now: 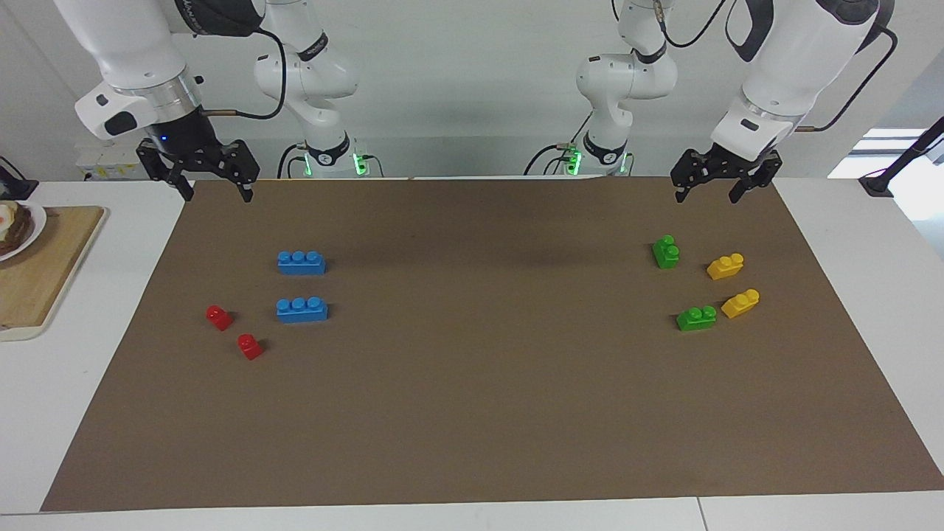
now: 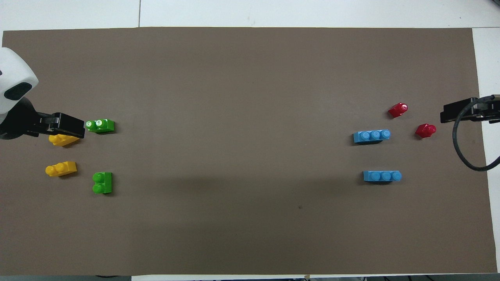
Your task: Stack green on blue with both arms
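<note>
Two green bricks (image 1: pixel 666 252) (image 1: pixel 697 318) lie on the brown mat (image 1: pixel 472 413) toward the left arm's end, seen from overhead as the green bricks (image 2: pixel 100 125) (image 2: pixel 102 182). Two blue bricks (image 1: pixel 301 262) (image 1: pixel 302 309) lie toward the right arm's end, in the overhead view too as the blue bricks (image 2: pixel 372 136) (image 2: pixel 382 176). My left gripper (image 1: pixel 706 196) (image 2: pixel 62 125) hangs open and empty over its own end of the mat. At the other end of the mat, raised, my right gripper (image 1: pixel 217 195) (image 2: pixel 459 111) is open and empty too.
Two yellow bricks (image 1: pixel 725 266) (image 1: pixel 740 303) lie beside the green ones. Two red bricks (image 1: pixel 219 317) (image 1: pixel 250 346) lie beside the blue ones. A wooden board (image 1: pixel 51 273) with a plate (image 1: pixel 22 232) sits off the mat at the right arm's end.
</note>
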